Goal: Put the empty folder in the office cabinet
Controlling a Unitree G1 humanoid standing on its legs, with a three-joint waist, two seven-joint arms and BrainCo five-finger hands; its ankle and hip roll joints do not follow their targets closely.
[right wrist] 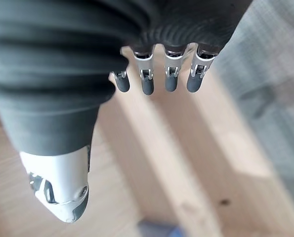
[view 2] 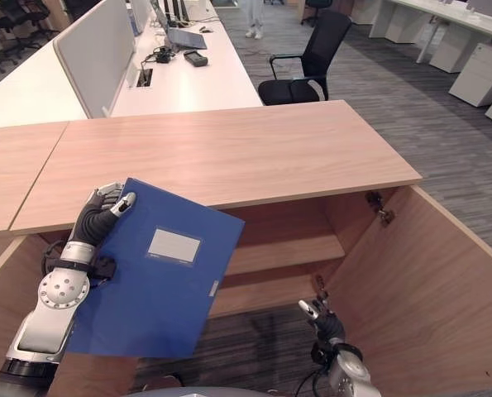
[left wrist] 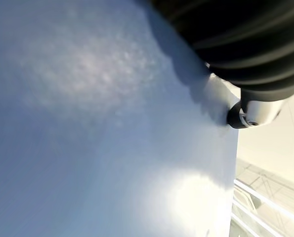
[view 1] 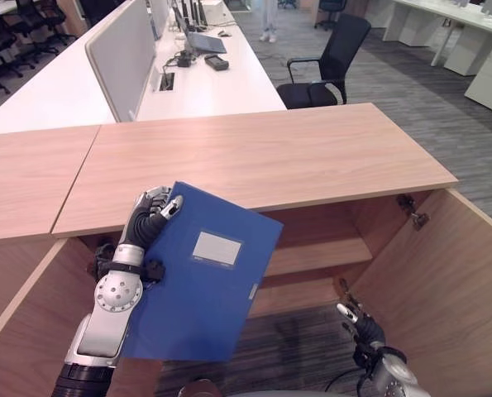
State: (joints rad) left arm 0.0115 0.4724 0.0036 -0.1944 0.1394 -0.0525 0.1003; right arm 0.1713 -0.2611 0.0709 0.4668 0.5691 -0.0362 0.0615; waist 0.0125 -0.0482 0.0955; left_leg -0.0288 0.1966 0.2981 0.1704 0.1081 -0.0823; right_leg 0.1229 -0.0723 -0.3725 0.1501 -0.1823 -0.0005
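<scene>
Your left hand [view 1: 150, 217] is gripping the blue folder [view 1: 200, 277] at its upper-left corner, thumb over the front cover, fingers curled round the edge. The folder is hanging in the air, tilted, label [view 1: 216, 248] facing you, in front of the open office cabinet [view 1: 444, 281] at roughly 9 o'clock of the opening. It's not inside yet; its top corner is overlapping the front edge of the cabinet's wooden top [view 1: 254, 157].

Inside the cabinet you're seeing a shelf [view 1: 320, 252] at about 3 o'clock from the folder's right edge. The right door [view 1: 456, 306] is standing open at 3 o'clock, hinge [view 1: 413, 211] showing near the top.

Your right hand [view 2: 320, 318] is hanging low at 5 o'clock, near the open door, holding nothing; in the right wrist view its fingers [right wrist: 147, 81] are relaxed and straight.

Beyond the cabinet at 12 o'clock: a white bench [view 1: 212, 83] with a divider screen [view 1: 121, 54], and a black office chair [view 1: 328, 70] at 1 o'clock.
</scene>
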